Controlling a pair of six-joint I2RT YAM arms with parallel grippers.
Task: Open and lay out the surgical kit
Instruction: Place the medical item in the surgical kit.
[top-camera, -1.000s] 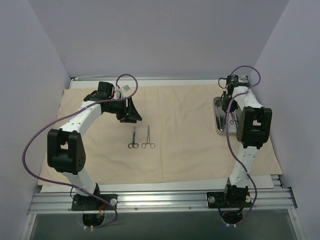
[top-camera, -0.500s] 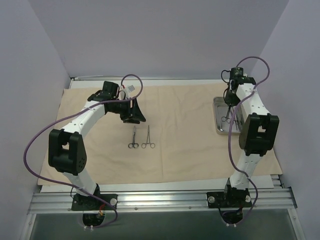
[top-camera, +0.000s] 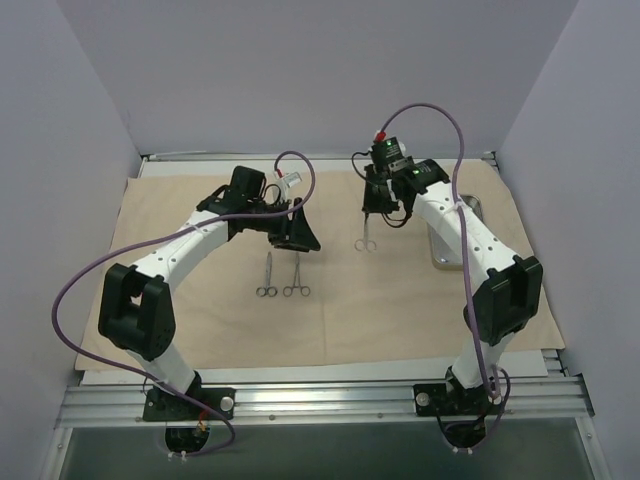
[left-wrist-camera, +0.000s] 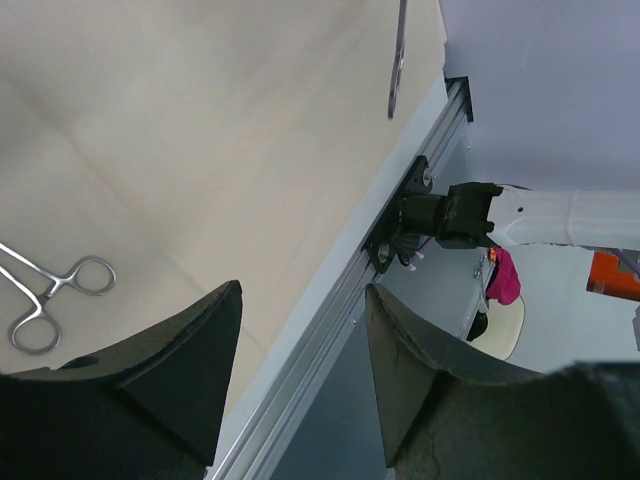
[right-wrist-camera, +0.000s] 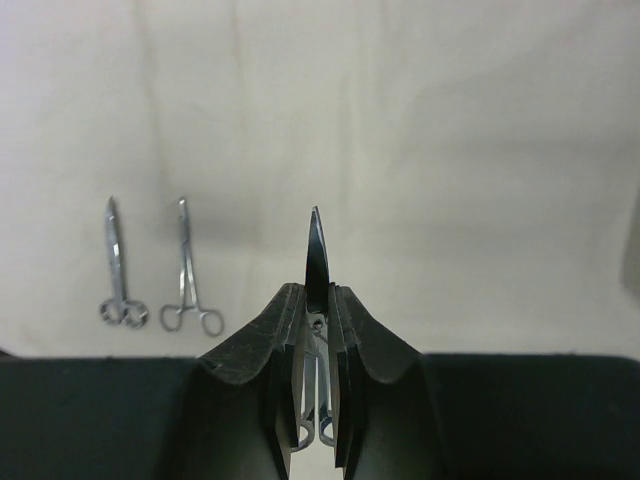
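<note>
The beige cloth wrap (top-camera: 380, 310) lies spread flat over the table. Two ring-handled instruments lie side by side on it, the left one (top-camera: 267, 276) and the right one (top-camera: 297, 275); the right wrist view shows them too (right-wrist-camera: 118, 270) (right-wrist-camera: 190, 275). My right gripper (top-camera: 372, 208) hangs over the cloth's middle, shut on thin silver scissors (top-camera: 365, 240), whose blade (right-wrist-camera: 316, 255) sticks out beyond the gripper (right-wrist-camera: 317, 295). My left gripper (top-camera: 298, 232) hovers high above the table near the two instruments, open and empty (left-wrist-camera: 300, 370). The steel tray (top-camera: 436, 252) sits at the right, partly behind the right arm.
The metal rail (top-camera: 320, 395) with both arm bases runs along the near edge. Grey walls close in the left, right and back. The cloth (top-camera: 130, 340) reaches almost to the table's edges.
My right arm has swung left from over the tray to the cloth's middle, carrying the scissors. My left gripper has drifted right and opened a little wider.
</note>
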